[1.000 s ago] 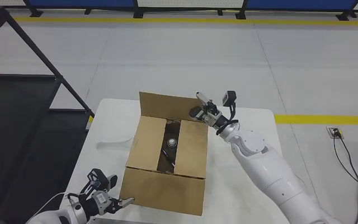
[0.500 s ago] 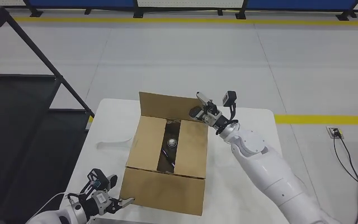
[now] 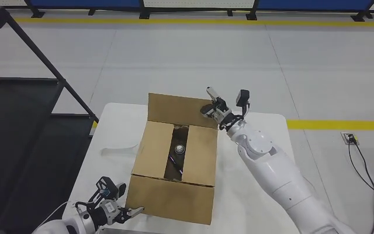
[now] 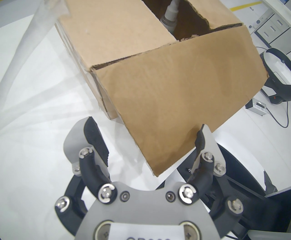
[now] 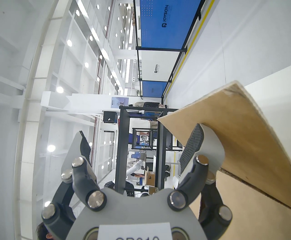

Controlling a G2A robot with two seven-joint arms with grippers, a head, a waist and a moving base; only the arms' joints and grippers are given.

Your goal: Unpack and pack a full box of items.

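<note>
A brown cardboard box (image 3: pixel 175 169) stands on the white table (image 3: pixel 117 123) with its top open. A bottle with a pale cap (image 3: pixel 180 149) stands in the gap between the side flaps, and its neck (image 4: pixel 170 13) shows in the left wrist view. My right gripper (image 3: pixel 209 101) is open at the right corner of the raised far flap (image 3: pixel 175 107). In the right wrist view one finger (image 5: pixel 193 141) rests against that flap (image 5: pixel 238 136). My left gripper (image 4: pixel 147 136) is open at the table's near left, with a corner of the hanging near flap (image 4: pixel 177 91) between its fingers.
A crumpled clear plastic sheet (image 3: pixel 117 151) lies on the table left of the box. A black metal frame (image 3: pixel 35 117) stands past the table's left edge. Bare tabletop lies on the far right (image 3: pixel 266 126).
My right gripper has moved a little farther back and up, and the far flap leans farther back. My left gripper has barely moved.
</note>
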